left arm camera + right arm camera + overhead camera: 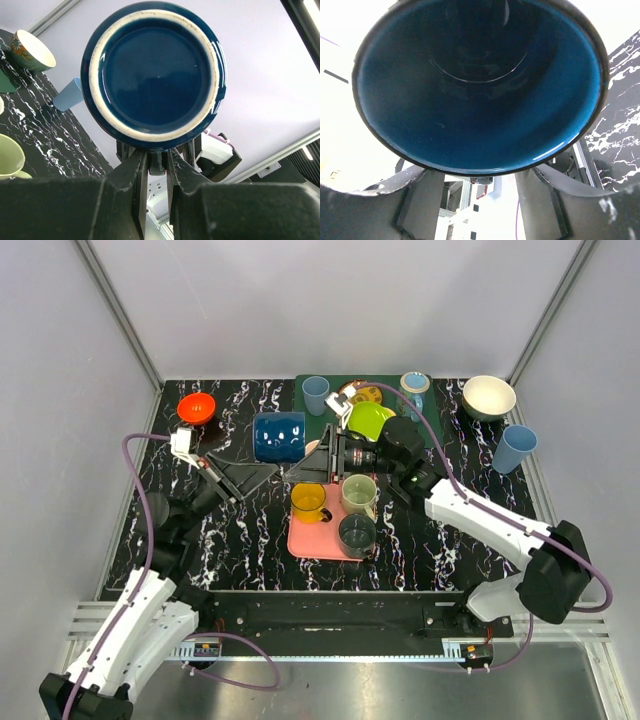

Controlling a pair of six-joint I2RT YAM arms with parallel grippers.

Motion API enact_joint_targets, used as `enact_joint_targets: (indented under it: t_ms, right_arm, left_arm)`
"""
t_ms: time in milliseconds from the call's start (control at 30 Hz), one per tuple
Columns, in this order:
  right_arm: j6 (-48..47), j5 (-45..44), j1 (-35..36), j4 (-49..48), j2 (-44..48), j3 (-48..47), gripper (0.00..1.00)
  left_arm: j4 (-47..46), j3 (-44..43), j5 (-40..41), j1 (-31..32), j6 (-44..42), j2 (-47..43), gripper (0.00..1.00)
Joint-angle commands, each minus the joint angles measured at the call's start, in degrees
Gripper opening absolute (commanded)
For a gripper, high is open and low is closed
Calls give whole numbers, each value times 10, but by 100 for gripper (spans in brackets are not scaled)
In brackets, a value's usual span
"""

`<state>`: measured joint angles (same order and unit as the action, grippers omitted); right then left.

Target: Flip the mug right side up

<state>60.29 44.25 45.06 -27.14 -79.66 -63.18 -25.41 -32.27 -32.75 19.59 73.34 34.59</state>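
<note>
Mug (279, 437), dark blue, count one: held on its side in the air above the black marbled table (240, 540), long axis level and running left to right, base toward the left arm, mouth toward the right arm. Other items counted: one pink tray (312, 540) carrying three cups, namely one yellow (308, 502), one pale green (359, 493) and one dark grey (357, 533); two plain light blue cups (315, 395); one red bowl (196, 408); one cream bowl (489, 397).

Left wrist view: the mug's round base, with its unglazed ring, faces the camera squarely, with the wall behind it. The left gripper (157, 160) has its jaws drawn almost together, pinching a narrow dark part just under the base, apparently the handle.

Right wrist view: the mug's open mouth faces the camera and its blue inside fills the picture. The right gripper (477, 172) has its jaws spread wide, one finger on each side beneath the rim; contact cannot be told.
</note>
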Motion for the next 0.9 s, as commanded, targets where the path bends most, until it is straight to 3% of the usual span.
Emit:
enact_joint_targets:
  t_ms: [0,367,467,567,667,767,867]
  right_arm:
    - [-11,8,5,-6,-10,-44,60]
    - [-21,4,6,2,-30,-64,34]
    - [-30,-8,5,2,-23,-60,34]
    - [-40,-17,0,9,-16,-60,48]
    - [-42,-27,-13,10,-7,-53,52]
    - [-42,-29,-27,11,0,-43,51]
    - [-41,-24,-33,9,5,-35,42]
  left_arm:
    - [-37,-33,7,26,-27,10,0]
    - [-19,-36,35,94,-63,34,0]
    - [-16,-33,42,105,-68,31,0]
    - [-9,-31,43,107,-72,27,0]
    - [-3,-29,44,107,-75,16,0]
    - [8,-29,45,107,-80,4,0]
    - [9,-27,45,107,-78,1,0]
